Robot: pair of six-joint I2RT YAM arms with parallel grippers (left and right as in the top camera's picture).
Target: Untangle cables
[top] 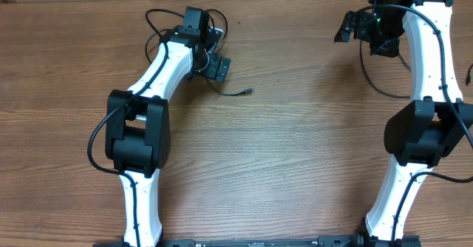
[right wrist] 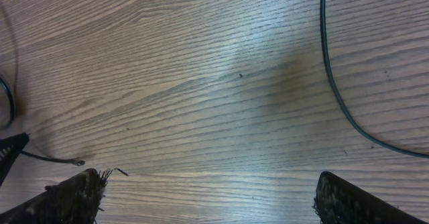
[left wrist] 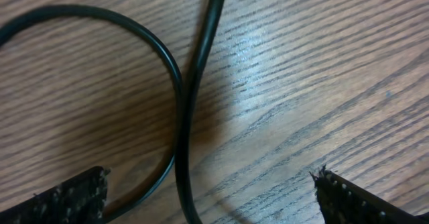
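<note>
The cables [left wrist: 182, 123] lie in a loose tangle at about eleven o'clock on the wooden table [top: 295, 166], with their loops showing around the left arm's wrist. One strand trails out from the tangle toward four o'clock and stops in a small plug end [top: 248, 92], lying alone on the wood.

The left gripper [left wrist: 209, 184] hangs low over the tangle with its claw spread wide, gripping nothing. Its wrist camera shows two strands between the fingers [left wrist: 67, 197]. One curves in from nine o'clock and the other comes straight down from twelve. The two run side by side and touch near the middle.

The right gripper [right wrist: 209, 184] is up at one o'clock, well apart from the tangle. Its claw is likewise spread apart and empty over bare wood. Near it a lone black cord [right wrist: 326, 70] runs down the table from twelve o'clock and bends away toward four. Whether it belongs to the tangle or to the arm, I cannot tell.
</note>
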